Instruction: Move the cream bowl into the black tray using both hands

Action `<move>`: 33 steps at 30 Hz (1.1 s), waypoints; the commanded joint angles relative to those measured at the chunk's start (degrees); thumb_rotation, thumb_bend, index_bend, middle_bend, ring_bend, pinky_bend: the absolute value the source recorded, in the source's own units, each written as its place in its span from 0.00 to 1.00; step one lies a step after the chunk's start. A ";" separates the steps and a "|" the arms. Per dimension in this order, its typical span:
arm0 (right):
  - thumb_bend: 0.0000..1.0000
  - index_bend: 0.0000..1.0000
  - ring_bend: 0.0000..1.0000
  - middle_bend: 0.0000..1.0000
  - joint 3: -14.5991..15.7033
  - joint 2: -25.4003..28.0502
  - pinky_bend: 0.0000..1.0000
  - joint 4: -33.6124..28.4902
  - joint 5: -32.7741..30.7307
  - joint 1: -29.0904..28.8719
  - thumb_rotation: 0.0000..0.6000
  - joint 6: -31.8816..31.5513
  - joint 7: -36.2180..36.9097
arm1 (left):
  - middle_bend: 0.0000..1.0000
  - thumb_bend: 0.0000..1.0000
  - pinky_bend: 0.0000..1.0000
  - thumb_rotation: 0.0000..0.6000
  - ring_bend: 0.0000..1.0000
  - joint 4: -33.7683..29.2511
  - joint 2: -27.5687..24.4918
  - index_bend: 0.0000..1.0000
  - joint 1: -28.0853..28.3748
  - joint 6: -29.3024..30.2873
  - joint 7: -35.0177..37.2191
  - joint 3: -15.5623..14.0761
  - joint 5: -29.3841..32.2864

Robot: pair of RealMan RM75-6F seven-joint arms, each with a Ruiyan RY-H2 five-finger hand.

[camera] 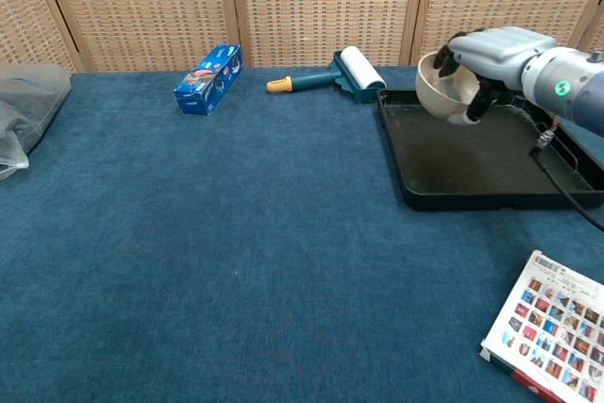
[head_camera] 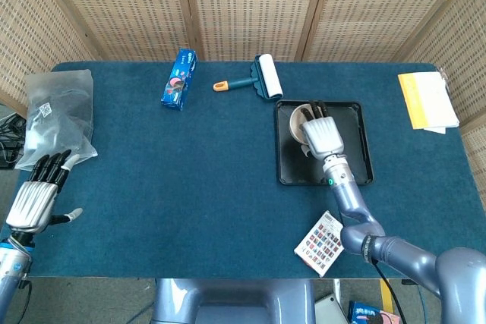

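My right hand (head_camera: 321,135) (camera: 495,52) holds the cream bowl (head_camera: 299,121) (camera: 439,90) by its rim, tilted, in the air above the left part of the black tray (head_camera: 345,174) (camera: 472,172). Fingers curl into the bowl's mouth. The tray lies on the blue table right of centre. My left hand (head_camera: 34,193) hangs open at the table's near left edge, fingers spread, far from the bowl. The chest view does not show the left hand.
A lint roller (head_camera: 262,79) (camera: 342,71) lies just behind the tray. A blue box (head_camera: 178,79) (camera: 209,78) sits at the back left, a plastic bag (head_camera: 57,115) at the far left. A colour card (head_camera: 323,243) (camera: 554,335) lies near the front edge, yellow papers (head_camera: 427,100) at the far right.
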State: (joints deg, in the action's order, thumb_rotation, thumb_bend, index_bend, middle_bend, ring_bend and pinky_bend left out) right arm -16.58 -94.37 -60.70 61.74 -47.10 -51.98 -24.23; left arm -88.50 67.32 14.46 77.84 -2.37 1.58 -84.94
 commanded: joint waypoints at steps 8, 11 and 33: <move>0.47 0.72 0.00 0.25 2.42 2.32 0.10 -1.12 -2.41 2.48 1.00 1.54 -1.61 | 0.00 0.14 0.00 1.00 0.00 -0.51 0.12 0.00 0.09 -0.13 -0.89 -0.06 -0.48; 0.47 0.72 0.00 0.25 2.72 1.98 0.10 -0.70 -3.05 2.45 1.00 2.02 -2.18 | 0.00 0.14 0.00 1.00 0.00 -0.62 0.09 0.00 0.05 0.02 -0.84 -0.06 -0.72; 0.42 0.61 0.00 0.16 3.53 -0.70 0.07 4.36 -7.15 1.17 1.00 4.11 -7.24 | 0.00 0.14 0.00 1.00 0.00 -0.25 0.04 0.00 0.06 -0.42 -0.20 0.00 -0.96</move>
State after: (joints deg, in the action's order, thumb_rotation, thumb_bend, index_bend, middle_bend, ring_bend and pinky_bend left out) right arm -13.11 -95.04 -56.49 54.89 -45.91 -47.88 -31.10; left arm -88.75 67.36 14.52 77.42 -2.58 1.57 -85.90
